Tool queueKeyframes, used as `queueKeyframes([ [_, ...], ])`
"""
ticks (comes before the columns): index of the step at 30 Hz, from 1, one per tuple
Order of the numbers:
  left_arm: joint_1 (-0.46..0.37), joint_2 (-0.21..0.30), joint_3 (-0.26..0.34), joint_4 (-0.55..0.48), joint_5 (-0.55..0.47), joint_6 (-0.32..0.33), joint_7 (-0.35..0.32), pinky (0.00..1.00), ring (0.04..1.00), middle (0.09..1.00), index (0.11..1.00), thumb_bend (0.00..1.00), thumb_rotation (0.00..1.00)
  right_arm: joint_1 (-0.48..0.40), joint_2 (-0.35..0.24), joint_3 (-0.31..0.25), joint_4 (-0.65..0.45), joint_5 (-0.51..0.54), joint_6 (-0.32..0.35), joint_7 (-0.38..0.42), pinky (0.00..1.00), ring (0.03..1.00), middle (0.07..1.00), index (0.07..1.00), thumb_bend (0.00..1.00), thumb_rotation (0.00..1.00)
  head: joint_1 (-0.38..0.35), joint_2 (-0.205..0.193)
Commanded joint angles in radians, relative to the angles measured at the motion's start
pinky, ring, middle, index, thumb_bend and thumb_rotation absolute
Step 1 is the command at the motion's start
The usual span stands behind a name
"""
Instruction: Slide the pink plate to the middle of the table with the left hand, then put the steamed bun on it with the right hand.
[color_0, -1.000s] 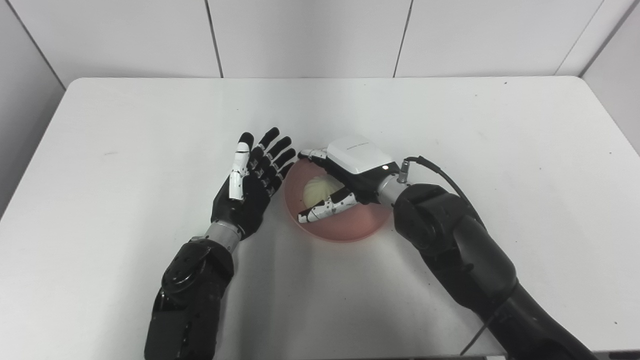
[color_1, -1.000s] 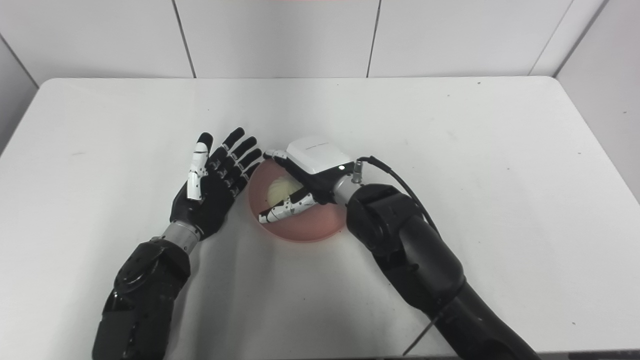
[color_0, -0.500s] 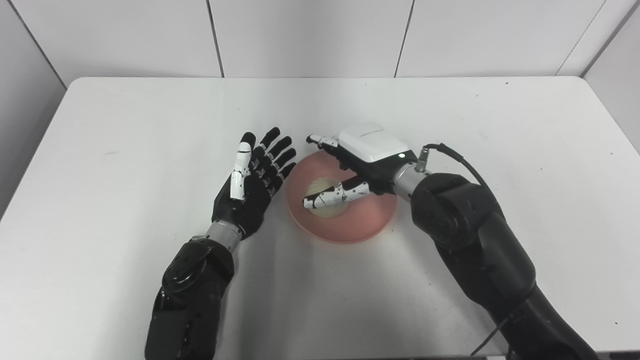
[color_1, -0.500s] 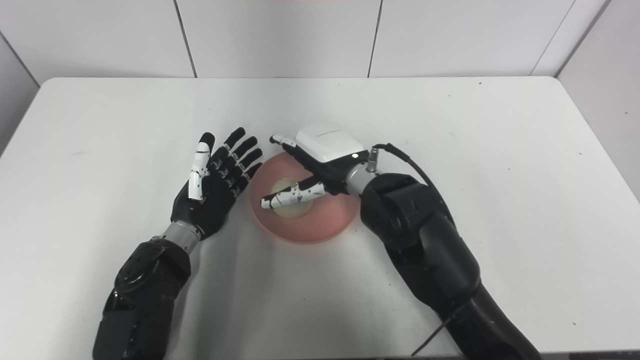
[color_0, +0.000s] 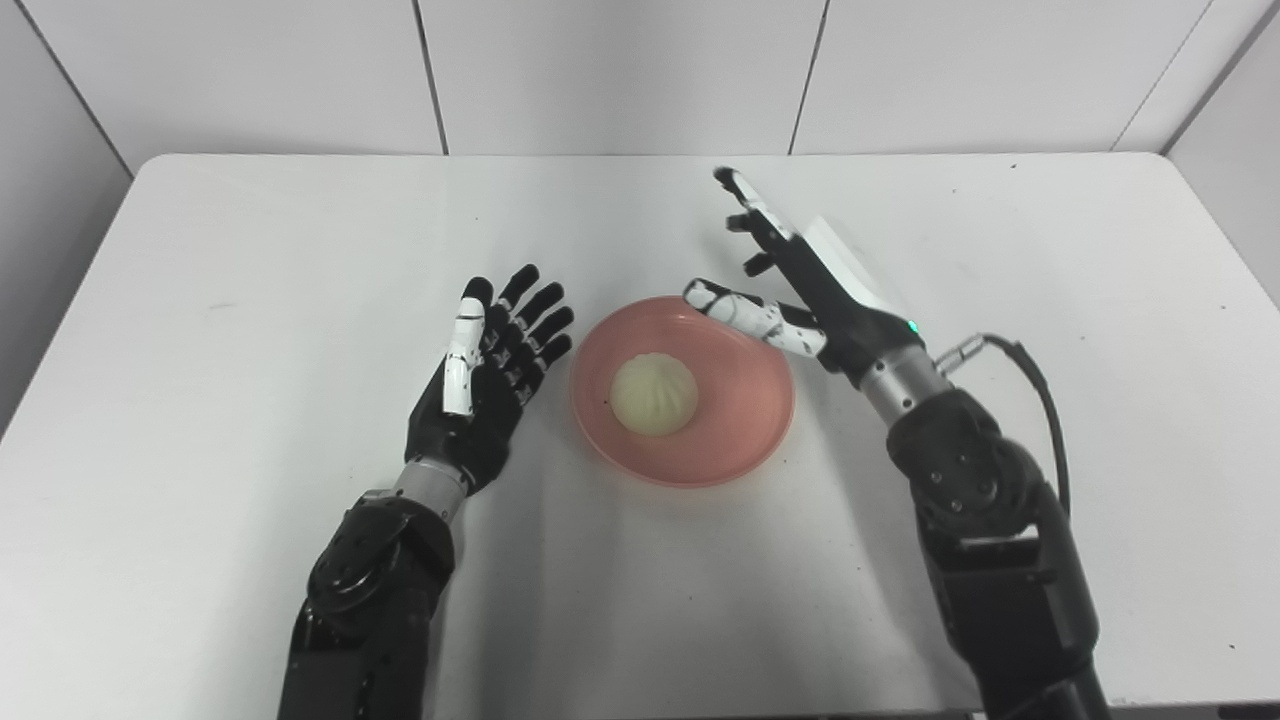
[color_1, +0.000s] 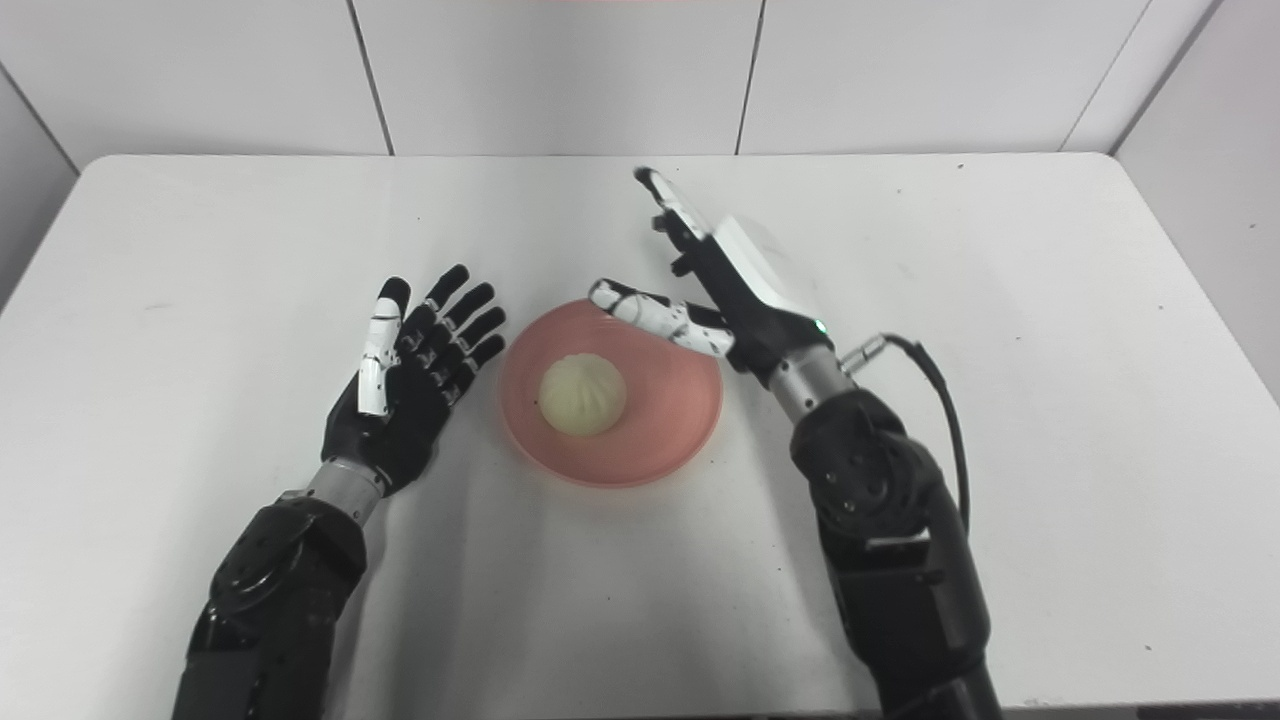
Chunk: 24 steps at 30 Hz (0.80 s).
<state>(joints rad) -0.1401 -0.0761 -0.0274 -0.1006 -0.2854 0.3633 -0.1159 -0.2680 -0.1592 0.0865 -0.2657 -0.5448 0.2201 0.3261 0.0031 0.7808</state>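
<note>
The pink plate (color_0: 730, 440) sits near the middle of the white table (color_0: 200, 250). The pale steamed bun (color_0: 654, 394) rests on the plate, free of any hand. My left hand (color_0: 487, 385) lies open, palm up, just left of the plate without touching it. My right hand (color_0: 800, 280) is open and empty, raised above the plate's right rim with its fingers spread and pointing up and away. Both hands also show in the right eye view: the left hand (color_1: 415, 375) and the right hand (color_1: 720, 275).
A black cable (color_0: 1030, 370) loops from my right wrist. Grey wall panels (color_0: 620, 70) stand behind the table's far edge.
My right hand has let go of the bun, opened and lifted up and back to the right of the plate. My left hand has drawn back slightly toward me.
</note>
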Motion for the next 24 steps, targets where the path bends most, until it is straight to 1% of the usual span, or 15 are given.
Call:
queueKeyframes([
  [1,0.021,0.011,-0.015,-0.031,0.059,-0.041,0.022,0.94,0.925,0.932,0.935,0.54,1.00,0.003,0.021,-0.022,0.022,0.071,-0.101,-0.086,0.83,0.965,1.000,1.000,0.89,1.00,-0.005,-0.002],
  [2,0.029,0.014,-0.023,-0.038,0.083,-0.056,0.025,0.94,0.930,0.940,0.947,0.54,1.00,0.019,0.027,-0.030,0.044,0.101,-0.123,-0.107,0.88,0.982,1.000,1.000,0.90,1.00,-0.005,-0.002],
  [3,0.041,0.022,-0.036,-0.045,0.118,-0.079,0.029,0.95,0.932,0.945,0.954,0.55,1.00,0.040,0.037,-0.039,0.071,0.137,-0.161,-0.130,0.90,0.991,1.000,1.000,0.91,1.00,-0.010,-0.003],
  [6,0.067,0.037,-0.055,-0.045,0.182,-0.143,0.035,0.97,0.959,0.972,0.982,0.58,1.00,0.088,0.074,-0.059,0.135,0.232,-0.254,-0.192,0.96,1.000,1.000,1.000,0.81,1.00,-0.018,-0.003],
  [8,0.080,0.039,-0.062,-0.042,0.210,-0.179,0.044,0.97,0.964,0.977,0.987,0.57,1.00,0.108,0.096,-0.067,0.157,0.292,-0.280,-0.209,0.98,1.000,1.000,1.000,0.80,1.00,-0.021,-0.004],
  [9,0.088,0.038,-0.067,-0.042,0.230,-0.197,0.050,0.97,0.968,0.982,0.993,0.56,1.00,0.118,0.112,-0.077,0.165,0.341,-0.278,-0.210,0.99,1.000,1.000,1.000,0.78,1.00,-0.023,-0.003],
  [12,0.107,0.038,-0.078,-0.039,0.281,-0.237,0.066,0.97,0.974,0.990,1.000,0.54,1.00,0.139,0.150,-0.106,0.174,0.485,-0.247,-0.198,1.00,1.000,1.000,1.000,0.69,1.00,-0.026,-0.002],
  [13,0.113,0.038,-0.081,-0.035,0.297,-0.250,0.070,0.97,0.977,0.996,1.000,0.55,1.00,0.145,0.156,-0.115,0.176,0.519,-0.238,-0.195,1.00,1.000,1.000,1.000,0.57,1.00,-0.026,-0.002],
  [14,0.120,0.038,-0.085,-0.027,0.317,-0.269,0.077,0.98,0.980,0.999,1.000,0.55,1.00,0.150,0.162,-0.124,0.181,0.553,-0.232,-0.193,1.00,1.000,1.000,1.000,0.51,1.00,-0.025,-0.002],
  [15,0.125,0.037,-0.088,-0.021,0.330,-0.283,0.081,0.98,0.982,1.000,1.000,0.55,1.00,0.154,0.165,-0.130,0.185,0.574,-0.229,-0.192,1.00,1.000,1.000,1.000,0.48,1.00,-0.025,-0.002],
  [17,0.135,0.036,-0.094,-0.018,0.346,-0.306,0.085,0.98,0.987,1.000,1.000,0.55,1.00,0.156,0.166,-0.134,0.196,0.595,-0.244,-0.198,1.00,1.000,1.000,1.000,0.45,1.00,-0.024,-0.002],
  [20,0.148,0.035,-0.097,-0.010,0.357,-0.333,0.088,0.99,0.991,1.000,1.000,0.55,1.00,0.157,0.158,-0.125,0.200,0.583,-0.263,-0.209,1.00,1.000,1.000,1.000,0.42,1.00,-0.022,-0.002],
  [21,0.152,0.035,-0.098,-0.006,0.360,-0.342,0.088,0.99,0.993,1.000,1.000,0.55,1.00,0.158,0.157,-0.123,0.202,0.577,-0.269,-0.212,1.00,1.000,1.000,1.000,0.39,1.00,-0.022,-0.002],
  [22,0.155,0.035,-0.098,-0.004,0.361,-0.347,0.088,0.99,0.993,1.000,1.000,0.55,1.00,0.159,0.156,-0.122,0.202,0.574,-0.272,-0.215,1.00,1.000,1.000,1.000,0.36,1.00,-0.022,-0.002],
  [24,0.160,0.036,-0.096,0.003,0.361,-0.355,0.086,0.99,0.992,1.000,1.000,0.56,1.00,0.159,0.157,-0.120,0.203,0.584,-0.269,-0.217,1.00,1.000,1.000,1.000,0.35,1.00,-0.023,-0.002],
])
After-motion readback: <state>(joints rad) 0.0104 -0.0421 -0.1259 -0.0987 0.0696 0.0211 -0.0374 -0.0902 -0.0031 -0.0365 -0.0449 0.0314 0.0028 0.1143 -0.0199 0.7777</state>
